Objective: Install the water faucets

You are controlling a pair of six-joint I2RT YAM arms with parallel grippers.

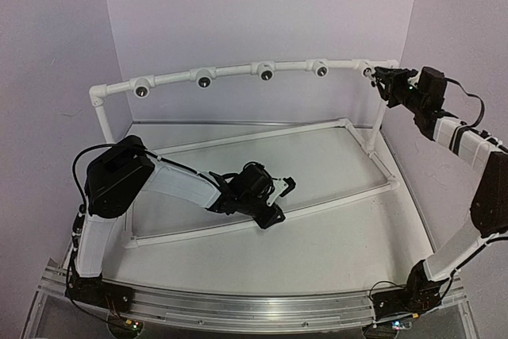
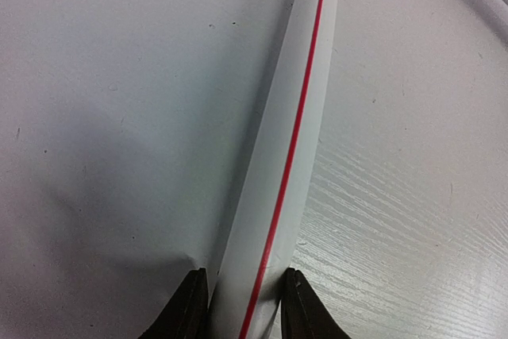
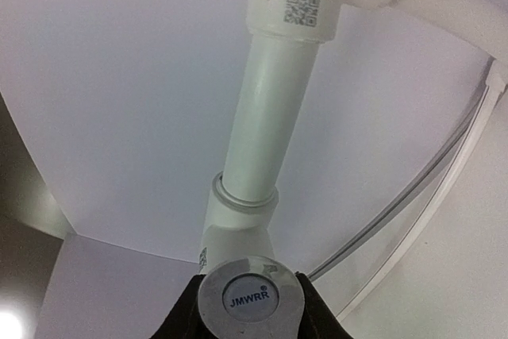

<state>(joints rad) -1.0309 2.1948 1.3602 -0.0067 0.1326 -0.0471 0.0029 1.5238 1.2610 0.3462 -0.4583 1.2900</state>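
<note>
- The right gripper (image 3: 248,307) has its two fingers (image 3: 187,311) pressed against opposite sides of a round grey cap marked JMWRR, which reads as the head of the water faucet (image 3: 250,298); the jaws stand narrow and closed on it
- The water faucet sits directly between the fingertips, its far end against the white fitting (image 3: 238,220) just ahead of the gripper; whether the thread has engaged cannot be told
- Beyond the fitting, the white pipe (image 3: 266,117) runs straight away from the gripper to a tee (image 3: 305,5) bearing a printed code
- The left gripper (image 2: 244,301) is closed around the red-striped base pipe (image 2: 298,132), one finger on each side, and appears to brace the frame
- The step in hand is judged to be seating and screwing in the faucet; align the faucet axis with the fitting's bore before turning, since a tilted start risks cross-threading
- Apply light forward pressure while rotating the wrist, and regrip between turns rather than forcing one long twist
- Grip the cap squarely on its rim; the smooth round edge may slip between the fingers under torque
- Maintain the left gripper's hold during turning so the light frame does not twist
- Four other fittings (image 1: 203,78) lie along the top rail (image 1: 230,71), well away from the right gripper and apparently already filled
</note>
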